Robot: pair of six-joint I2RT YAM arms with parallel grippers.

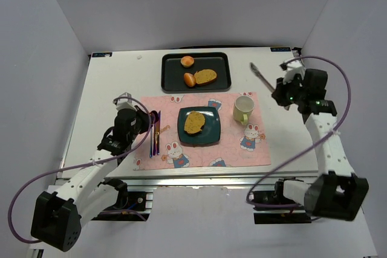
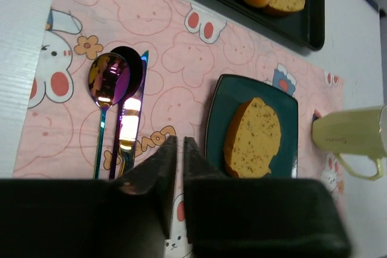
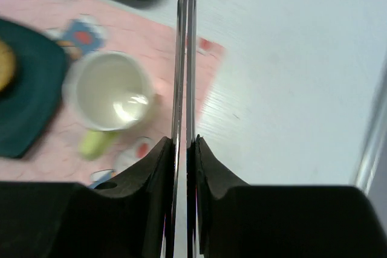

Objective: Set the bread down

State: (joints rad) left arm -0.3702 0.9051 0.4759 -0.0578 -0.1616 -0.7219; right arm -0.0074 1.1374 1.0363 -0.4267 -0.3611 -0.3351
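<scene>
One legible marking found. Brown lettering is printed on the pink placemat, just beyond the tips of the left fingers and touching the knife on its right side. It appears to read "LOVE", though the first letter is not certain. Two blue labels at the far desk corners, well beyond both arms' fingers, are too small to read.

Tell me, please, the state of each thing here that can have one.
bread, lying flat on the plate, touched by neither tool
mug, upright, looks empty
left tool, shut, holding nothing
right tool, shut on the tongs
tongs, blades pressed together, gripped partway along
</scene>
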